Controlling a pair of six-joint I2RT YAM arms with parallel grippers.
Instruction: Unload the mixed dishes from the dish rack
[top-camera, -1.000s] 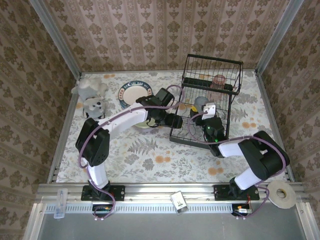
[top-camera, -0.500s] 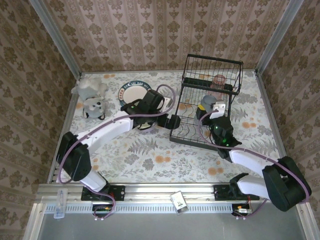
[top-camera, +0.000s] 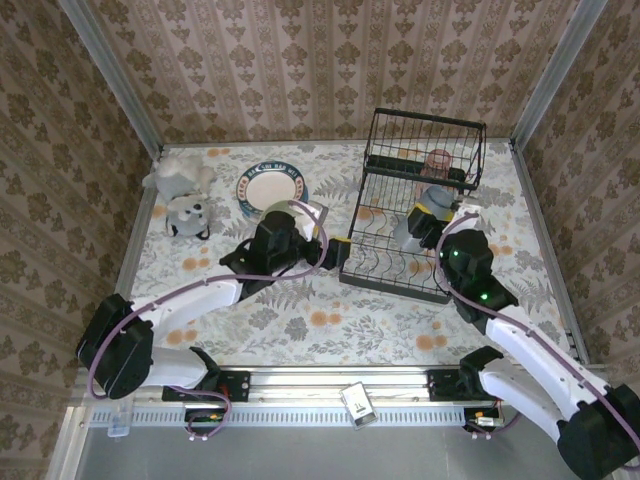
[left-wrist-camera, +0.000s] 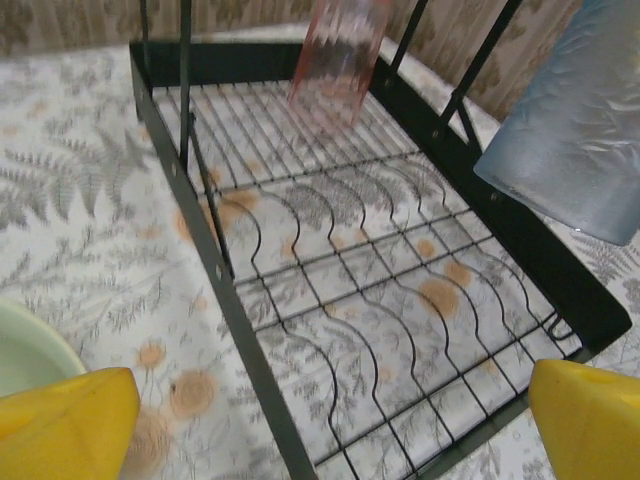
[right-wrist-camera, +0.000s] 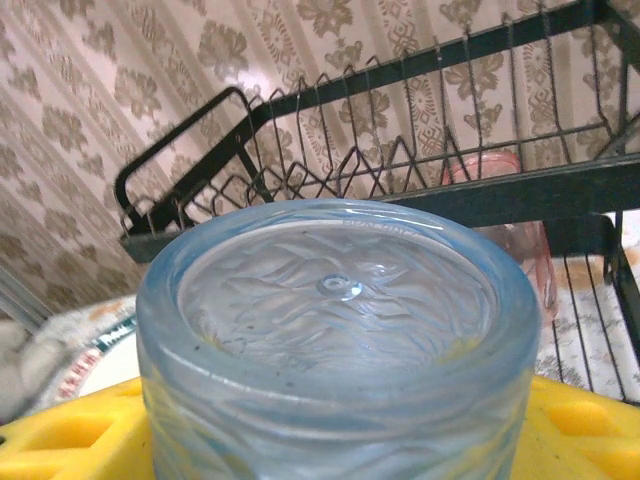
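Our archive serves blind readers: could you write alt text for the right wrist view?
A bluish cup, base toward the camera, is held between yellow jaws. Behind it stands the black wire rack with a pink cup inside.

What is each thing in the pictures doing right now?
left gripper: open, empty.
right gripper: shut on the bluish cup.
bluish cup: gripped, held up over the dish rack.
pink cup: on the rack's lower shelf.
dish rack: upright on the table.
plate: flat on the table.
green bowl: on the table beside the rack.
plush toy: lying on the table.
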